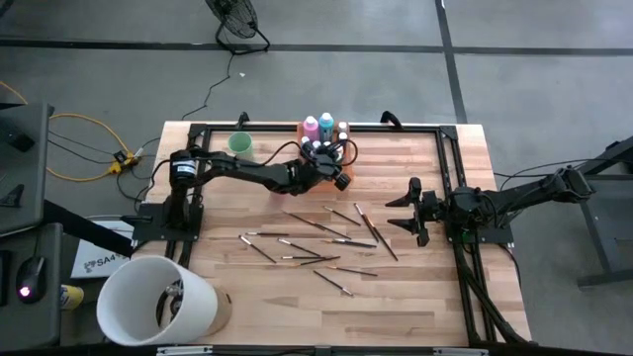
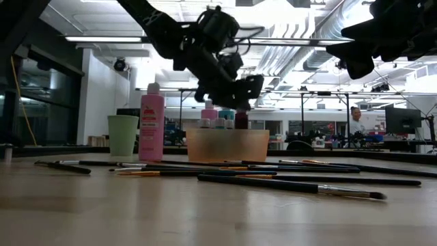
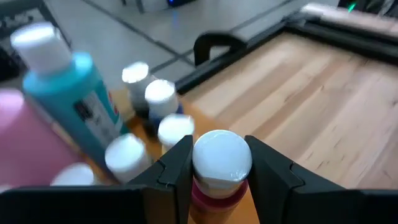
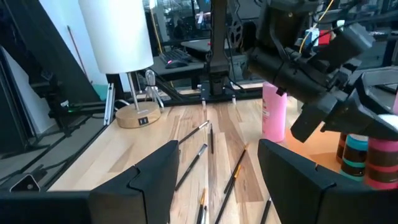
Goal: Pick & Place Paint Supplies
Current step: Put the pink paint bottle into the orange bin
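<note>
L gripper [image 3: 221, 171] clamps upright white-capped small bottle [image 3: 222, 155], held over orange tray [image 2: 227, 145] nr back edge; R gripper [image 1: 407, 212] hangs open, empty, nearer scattered brushes [image 1: 316, 237] mid-table.

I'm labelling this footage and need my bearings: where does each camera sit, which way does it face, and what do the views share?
High: overhead, straight down on the table; both arms, left hand, right hand.
Low: at tabletop height, level across the brushes toward the tray; left hand descends from above.
Left wrist: past its fingers, shut on a small bottle.
Right wrist: past its open fingers over brushes toward the left arm.
Shared: the pink bottle shows in the low, high and right wrist views.
</note>
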